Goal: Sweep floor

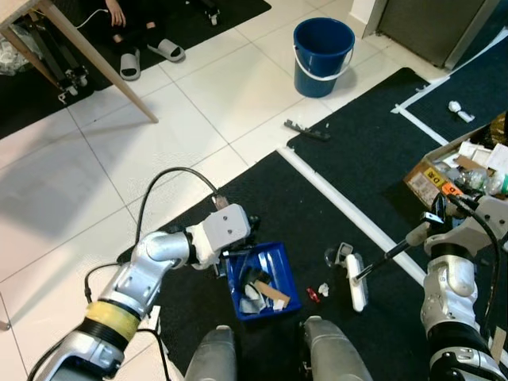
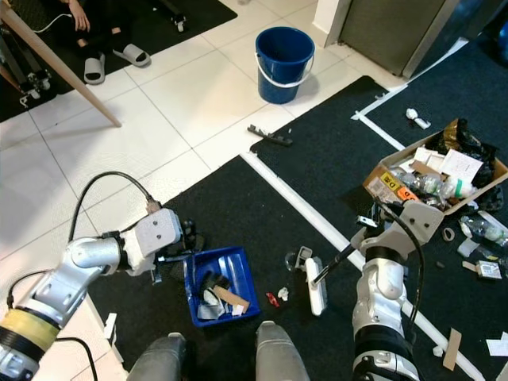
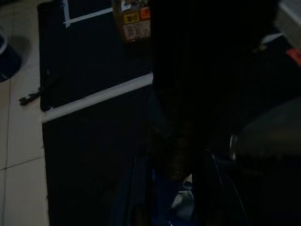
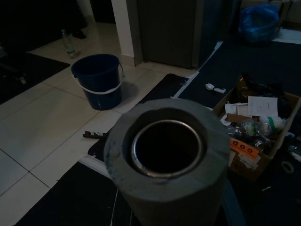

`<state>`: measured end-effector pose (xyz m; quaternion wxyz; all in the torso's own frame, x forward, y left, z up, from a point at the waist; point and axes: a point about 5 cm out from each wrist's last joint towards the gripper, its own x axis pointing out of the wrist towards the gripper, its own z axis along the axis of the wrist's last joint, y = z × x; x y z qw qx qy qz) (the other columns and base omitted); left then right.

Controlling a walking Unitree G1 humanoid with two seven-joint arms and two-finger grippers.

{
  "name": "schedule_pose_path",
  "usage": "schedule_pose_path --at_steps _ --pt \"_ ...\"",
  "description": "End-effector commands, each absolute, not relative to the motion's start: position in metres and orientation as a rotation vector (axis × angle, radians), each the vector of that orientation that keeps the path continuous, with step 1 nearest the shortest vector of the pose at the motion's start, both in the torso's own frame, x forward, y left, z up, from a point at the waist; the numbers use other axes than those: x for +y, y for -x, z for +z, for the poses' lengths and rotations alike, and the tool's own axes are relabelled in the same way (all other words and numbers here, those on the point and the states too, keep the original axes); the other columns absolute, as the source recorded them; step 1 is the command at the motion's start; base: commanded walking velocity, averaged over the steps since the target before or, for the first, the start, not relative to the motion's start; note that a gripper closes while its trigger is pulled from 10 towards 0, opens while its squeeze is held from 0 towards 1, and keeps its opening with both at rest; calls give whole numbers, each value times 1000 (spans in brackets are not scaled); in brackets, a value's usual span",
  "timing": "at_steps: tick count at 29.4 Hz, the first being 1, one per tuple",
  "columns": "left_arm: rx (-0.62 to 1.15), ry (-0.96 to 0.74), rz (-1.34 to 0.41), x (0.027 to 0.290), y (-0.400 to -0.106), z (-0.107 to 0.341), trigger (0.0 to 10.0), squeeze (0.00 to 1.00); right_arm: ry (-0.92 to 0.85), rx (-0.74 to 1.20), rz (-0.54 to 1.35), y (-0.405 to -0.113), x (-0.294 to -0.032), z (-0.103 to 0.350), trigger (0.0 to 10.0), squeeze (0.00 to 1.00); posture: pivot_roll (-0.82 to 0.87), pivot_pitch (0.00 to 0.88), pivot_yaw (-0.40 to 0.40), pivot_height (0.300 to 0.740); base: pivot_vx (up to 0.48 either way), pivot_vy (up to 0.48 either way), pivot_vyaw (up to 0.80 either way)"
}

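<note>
both eye views look from the head steeply down at black mat and white tile; they share the blue bucket (image 1: 323,55), blue dustpan (image 2: 220,286) and cardboard box (image 2: 432,178). left wrist view is dark and close, facing across the mat toward the white tape line (image 3: 96,98) and box. right wrist view sits right behind a grey tube end (image 4: 167,153), facing the bucket.

Blue dustpan (image 2: 225,279) holding scraps sits on black mat (image 2: 262,206), white brush (image 2: 316,286) beside
</note>
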<state>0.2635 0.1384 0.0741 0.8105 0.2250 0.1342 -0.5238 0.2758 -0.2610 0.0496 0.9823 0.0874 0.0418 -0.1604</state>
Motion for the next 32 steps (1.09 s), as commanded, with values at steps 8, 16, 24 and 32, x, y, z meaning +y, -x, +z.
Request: schedule_pose_path --at_steps 8,16,24,32 --pt "237 -443 -1161 121 -254 66 10000 0 -200 -11 -294 -276 -260 75 10000 0 -5 288 3 740 0 0 0" --pt "243 -455 -1177 121 -251 64 10000 0 -246 -96 -224 -288 -248 95 10000 0 -4 314 9 740 0 0 0" --pt "244 -464 -1192 121 -246 62 10000 0 -118 -52 16 -301 -202 95 10000 0 9 335 15 740 0 0 0" --pt "236 -463 -1197 119 -245 62 10000 0 -88 41 231 -297 -190 93 10000 0 7 317 9 740 0 0 0"
